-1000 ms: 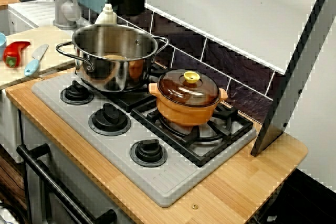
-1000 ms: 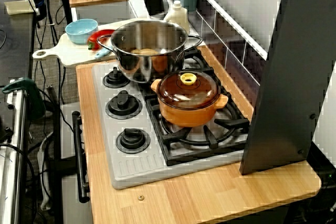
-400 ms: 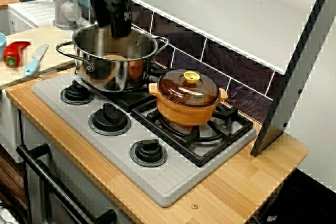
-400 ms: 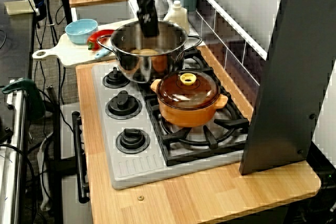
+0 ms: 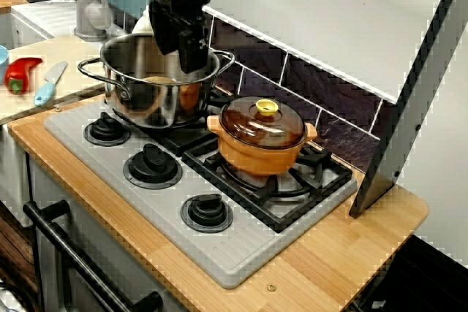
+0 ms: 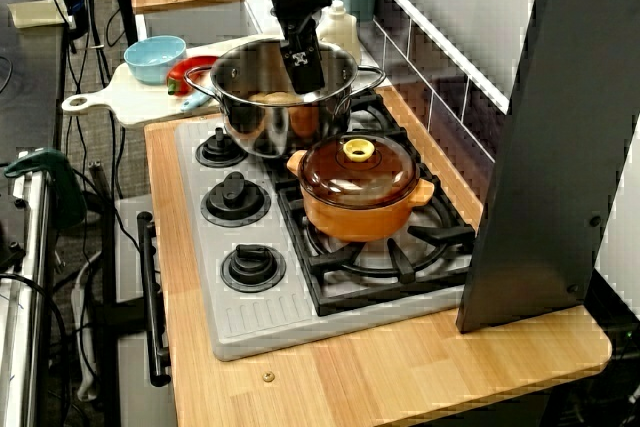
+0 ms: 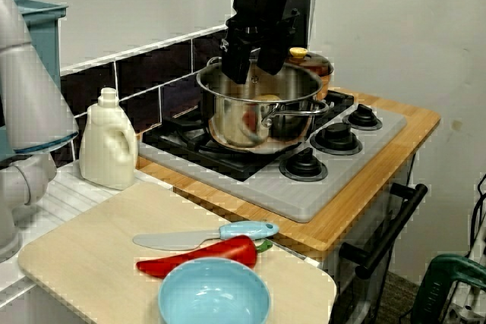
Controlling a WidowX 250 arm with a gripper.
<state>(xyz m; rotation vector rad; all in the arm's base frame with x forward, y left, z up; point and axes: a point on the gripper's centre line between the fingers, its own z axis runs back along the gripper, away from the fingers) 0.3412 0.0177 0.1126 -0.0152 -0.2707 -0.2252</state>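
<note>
Gripper (image 7: 251, 70) is lower vs 1 s ago; it now hangs over the steel pot (image 5: 146, 100) (back burner). We see fingers apart, empty. Yellowish lump (image 5: 159, 80) sits inside the pot.

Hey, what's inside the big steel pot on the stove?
A pale tan rounded item lies on the floor of the steel pot; the gripper hangs at its rim. The wall and gripper hide the rest.

The black gripper (image 5: 191, 56) hangs at the mouth of the steel pot (image 5: 150, 96); the orange casserole (image 5: 259, 153) stands just beside it.
</note>
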